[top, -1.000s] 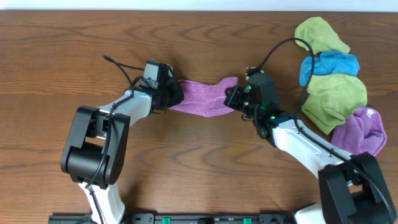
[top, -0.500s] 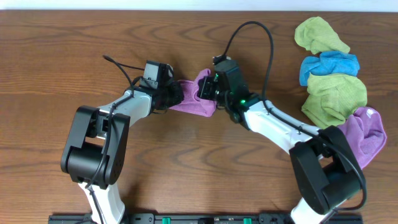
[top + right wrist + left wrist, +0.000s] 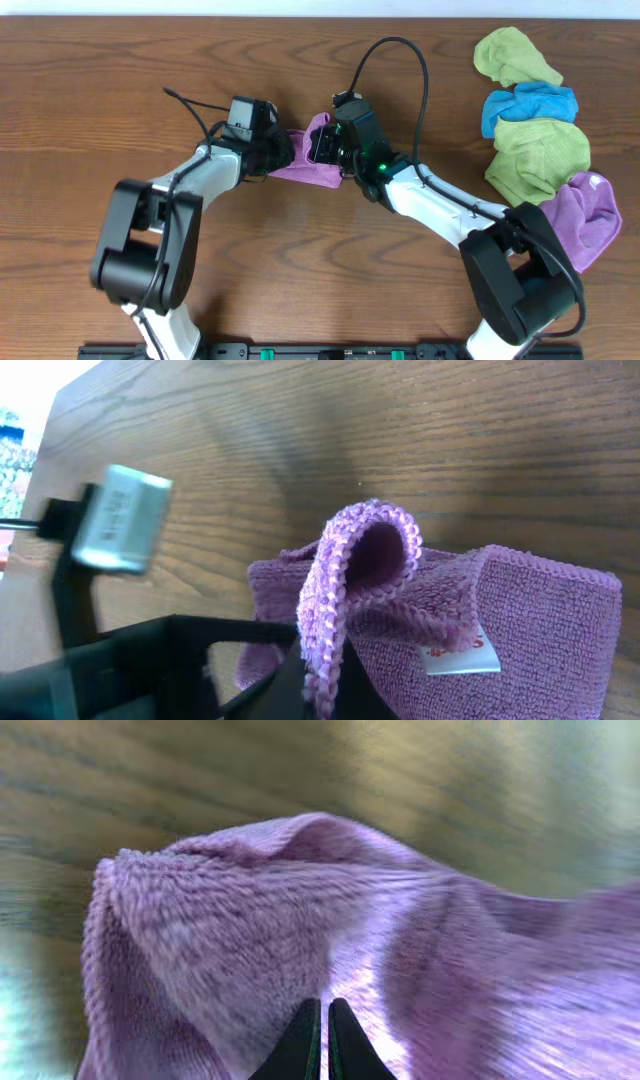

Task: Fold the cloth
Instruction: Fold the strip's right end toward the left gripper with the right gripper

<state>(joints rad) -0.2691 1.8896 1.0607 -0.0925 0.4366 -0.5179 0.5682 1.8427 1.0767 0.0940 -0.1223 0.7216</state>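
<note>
The mauve cloth (image 3: 309,160) lies bunched on the wooden table between my two grippers. My left gripper (image 3: 281,152) is shut on its left end; in the left wrist view the cloth (image 3: 300,920) fills the frame above my closed fingertips (image 3: 322,1020). My right gripper (image 3: 322,143) is shut on the cloth's right edge and holds it lifted over the rest. In the right wrist view a hemmed edge (image 3: 335,590) stands up from my fingers (image 3: 325,695), and a small white tag (image 3: 460,657) shows on the cloth.
A pile of other cloths lies at the right of the table: a green one (image 3: 514,55), a blue one (image 3: 530,107), another green one (image 3: 536,157) and a lavender-purple one (image 3: 584,214). The left arm's camera box (image 3: 120,520) shows in the right wrist view.
My right gripper has carried the cloth's right end leftward towards the left gripper, bunching the cloth shorter. The left gripper has stayed nearly still.
</note>
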